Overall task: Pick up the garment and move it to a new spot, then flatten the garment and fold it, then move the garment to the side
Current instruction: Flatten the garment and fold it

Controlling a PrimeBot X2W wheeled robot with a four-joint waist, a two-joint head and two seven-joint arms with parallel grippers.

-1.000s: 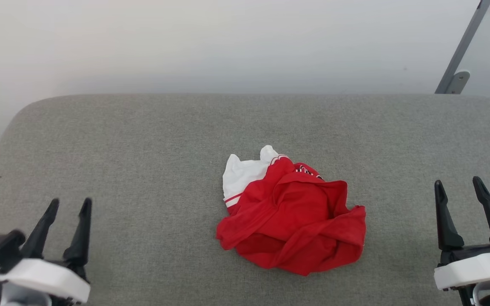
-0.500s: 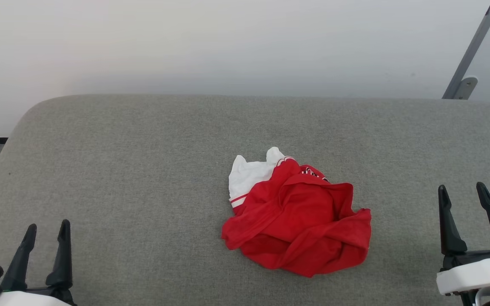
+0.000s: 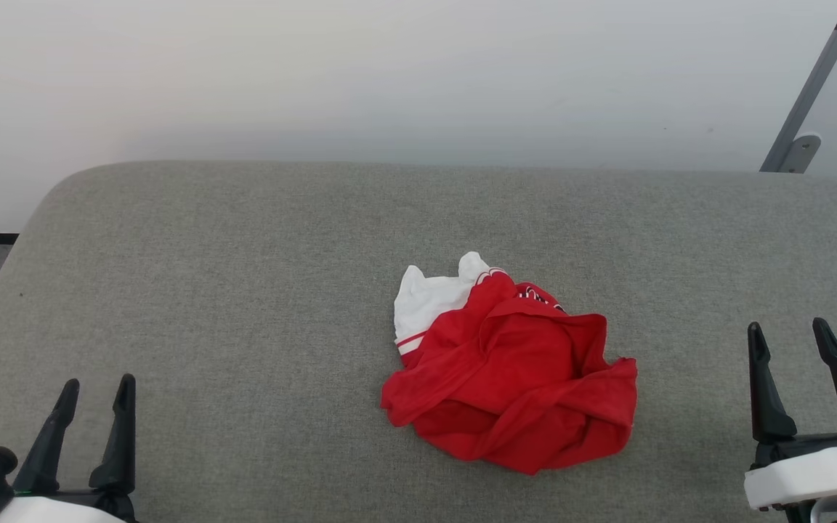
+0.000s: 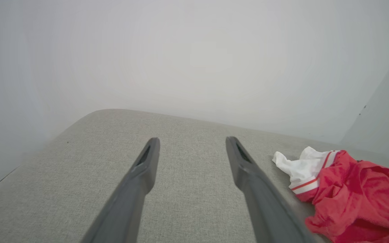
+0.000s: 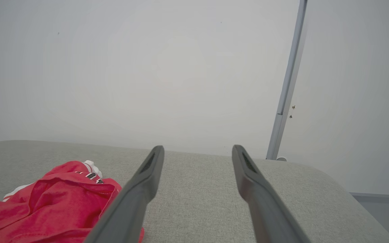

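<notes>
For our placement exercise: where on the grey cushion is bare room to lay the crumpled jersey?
Free cushion: the wide stretch between left gripper and garment; the strip behind it toward the wall; the narrower gap to the right gripper. Crowded: centre.

The grey fabric-covered desk (image 3: 244,290), rounded at its far corners, carries a crumpled red jersey (image 3: 513,378) with a white sleeve. It lies between the left end effector (image 3: 99,380) and the right end effector (image 3: 787,325), nearer the right one and touching neither.

Grey fabric surface (image 3: 244,290); white wall (image 3: 389,73); metal post (image 3: 811,87).
</notes>
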